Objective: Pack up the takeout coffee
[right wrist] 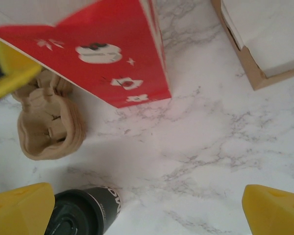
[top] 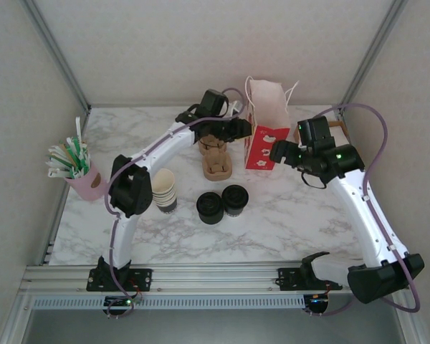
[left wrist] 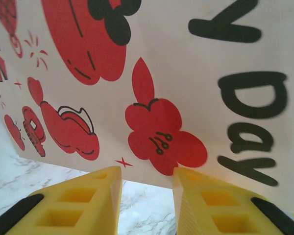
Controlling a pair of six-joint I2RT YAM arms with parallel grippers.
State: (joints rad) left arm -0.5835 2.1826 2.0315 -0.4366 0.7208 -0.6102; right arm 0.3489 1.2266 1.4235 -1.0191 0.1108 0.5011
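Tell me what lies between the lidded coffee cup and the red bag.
Bare marble table between coffee cup and red bag, in the right wrist view; cardboard carrier sits aside.

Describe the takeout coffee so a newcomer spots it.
Start at the red-and-white paper bag at the back; beside it lies a brown cup carrier. Nearer the arms sit two black rounds: the takeout coffee is the right one, with a printed dark wall under its lid, unlike the bare lid stack.

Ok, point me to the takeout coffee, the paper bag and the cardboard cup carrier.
takeout coffee [right wrist: 73, 215], right wrist view, on its black lid.
paper bag [top: 268, 107], top external view, on its white upper panel.
cup carrier [top: 217, 165], top external view, on its brown body.
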